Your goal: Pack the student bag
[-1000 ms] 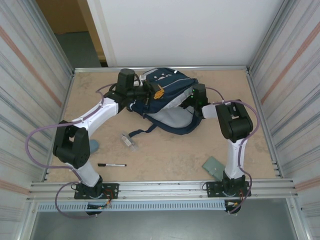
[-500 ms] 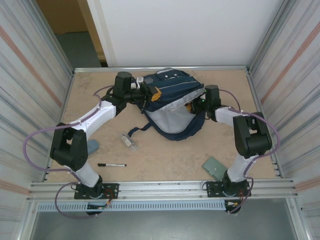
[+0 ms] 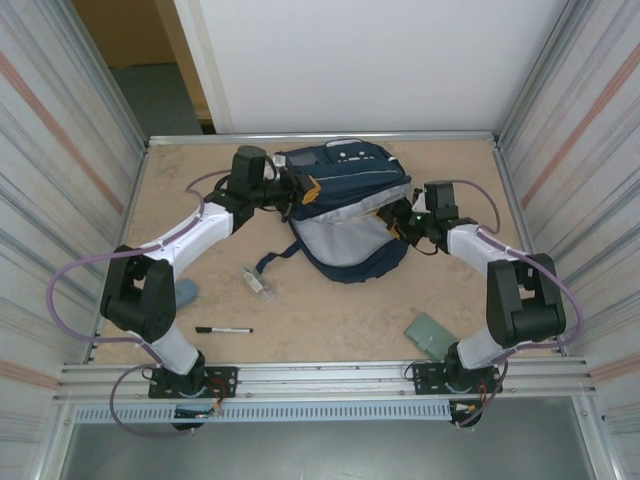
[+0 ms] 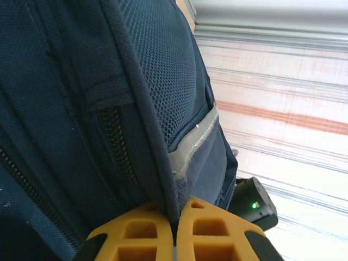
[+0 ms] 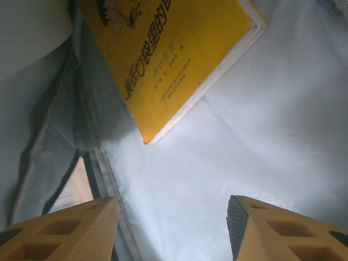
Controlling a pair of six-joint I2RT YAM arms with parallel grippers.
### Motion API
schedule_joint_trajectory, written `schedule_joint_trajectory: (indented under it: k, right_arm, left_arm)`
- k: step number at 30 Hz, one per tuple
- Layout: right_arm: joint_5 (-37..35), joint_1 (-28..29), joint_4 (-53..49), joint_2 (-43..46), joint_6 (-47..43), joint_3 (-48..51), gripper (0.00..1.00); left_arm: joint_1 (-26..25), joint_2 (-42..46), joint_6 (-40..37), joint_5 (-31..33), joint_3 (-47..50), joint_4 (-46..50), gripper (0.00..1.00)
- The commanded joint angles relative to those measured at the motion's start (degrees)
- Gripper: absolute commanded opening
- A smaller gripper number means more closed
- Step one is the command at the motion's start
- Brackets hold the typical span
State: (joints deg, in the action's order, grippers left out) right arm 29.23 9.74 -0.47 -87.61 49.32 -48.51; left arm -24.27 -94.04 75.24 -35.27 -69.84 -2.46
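Desk point(image 3: 340, 310): sand-coloured, walled by ribbed metal panels. Contents, left to right.

- Small blue item point(image 3: 188, 291): near the left edge, partly behind the left arm's elbow; kind cannot be told.
- Black pen point(image 3: 223, 329): lying flat towards the front.
- Small clear object point(image 3: 258, 280): beside the end of a dark strap point(image 3: 282, 257).
- Left gripper point(image 3: 300, 190): at the bag's upper left edge. The left wrist view supplies what the overhead view leaves unclear: yellow jaws pressed together on a navy fabric fold, beside a zip point(image 4: 117, 141) and a grey reflective strip point(image 4: 193, 148).
- Student bag point(image 3: 350, 185): far centre of the desk, mouth towards the front, pale lining point(image 3: 345, 240) exposed.
- Right gripper point(image 3: 402, 215): at the bag's right rim. The right wrist view adds the interior: jaws apart, holding nothing, facing the lining, with a yellow book point(image 5: 179, 54) lying inside.
- Green pad point(image 3: 428, 335): front right, near the right arm's base.

Change over the last second: the right arm's elbow has swung out towards the right wall, and its gripper has shifted right along the rim. More lining now shows. The left gripper keeps its hold, and the loose items are unmoved.
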Motion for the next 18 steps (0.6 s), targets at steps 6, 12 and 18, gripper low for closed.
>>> schedule_joint_trajectory:
  k: [6,12,18]
  right_arm:
    - [-7.61,0.85,-9.53,5.99,-13.67,0.16,0.56]
    - [-9.71,0.13,-14.81,12.89,-15.73,1.14,0.58]
    - [-12.56,1.7,-22.52,19.62,-19.02,-1.7,0.59]
  left_arm:
    - [1.72,1.08,-0.83,6.4,-4.61,-0.71,0.0]
    - [-1.21,1.4,-4.2,9.0,-1.8,1.52,0.0]
    - [-3.37,1.16,-8.18,10.7,3.17,3.24,0.06]
